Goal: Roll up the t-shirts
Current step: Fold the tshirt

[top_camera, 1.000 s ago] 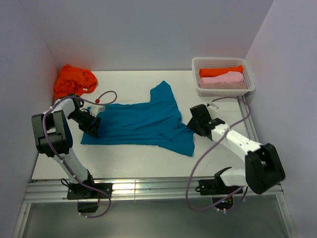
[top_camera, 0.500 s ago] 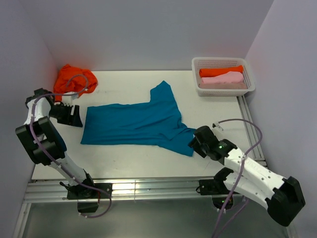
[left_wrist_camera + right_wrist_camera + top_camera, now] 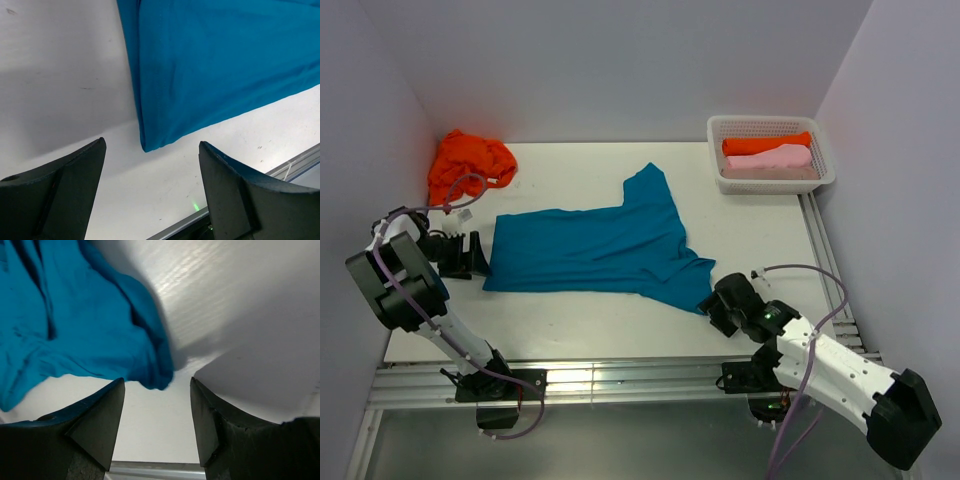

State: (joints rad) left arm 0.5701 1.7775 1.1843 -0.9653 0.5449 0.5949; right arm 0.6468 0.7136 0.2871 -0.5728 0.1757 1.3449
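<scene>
A teal-blue t-shirt lies flat on the white table, folded into a long band, with one sleeve pointing back and another at its near right end. My left gripper stands open just off the shirt's left edge; in the left wrist view the shirt's corner lies just ahead of the open left gripper, untouched. My right gripper is open at the shirt's near right tip. The right wrist view has that blue tip ahead of the empty right gripper. A crumpled orange t-shirt sits at the back left.
A white lattice basket at the back right holds a rolled orange shirt and a rolled pink one. A metal rail runs along the table's near edge. Walls close in on the left, back and right.
The left arm came off the teal shirt's left edge and swung out to the left. The right arm drew back from the right sleeve toward the near edge. Both jaws widened.
</scene>
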